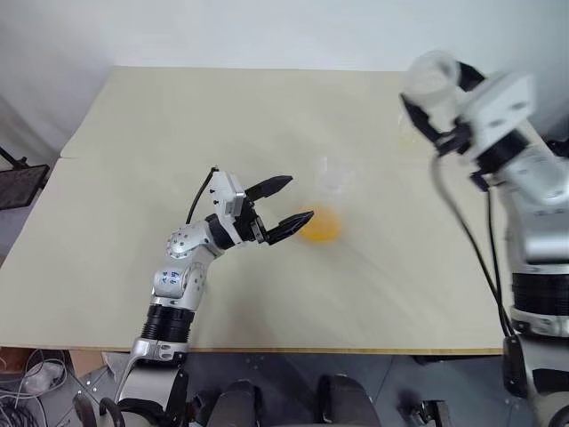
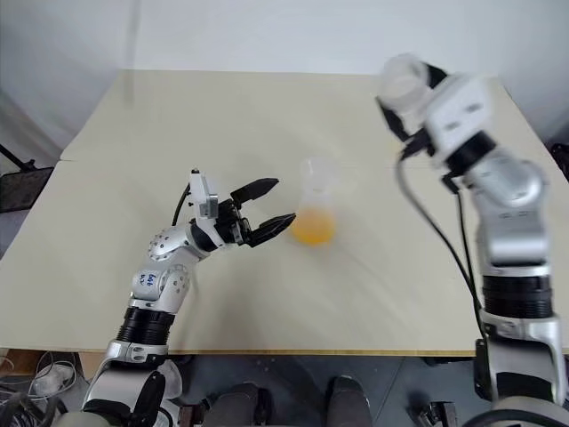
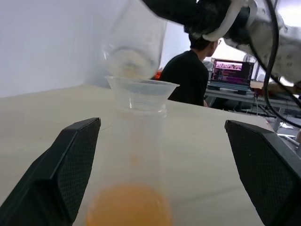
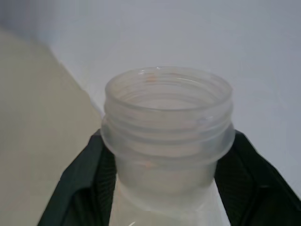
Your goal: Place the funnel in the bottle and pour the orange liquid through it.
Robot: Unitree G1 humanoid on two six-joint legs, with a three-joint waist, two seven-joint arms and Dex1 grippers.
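The left gripper (image 1: 284, 205) has its fingers wide, one on each side of the bottle (image 2: 315, 206) on the counter (image 1: 178, 133). The funnel (image 3: 141, 92) sits in its neck, orange liquid (image 3: 128, 207) at the bottom. The right gripper (image 1: 438, 114) fingers hold an empty flask (image 4: 167, 141) up high. Thin plastic looks light and tippy; hold the bottle low.

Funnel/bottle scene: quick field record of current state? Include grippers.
bottle: upright on the table, between the left gripper's open fingers, not gripped
funnel: seated in the bottle's neck
orange liquid: pooled in the bottle's base
left gripper: open
right gripper: shut on a clear container, raised off the table
clear container: threaded mouth, no orange liquid visible inside
background: person seated at a screen
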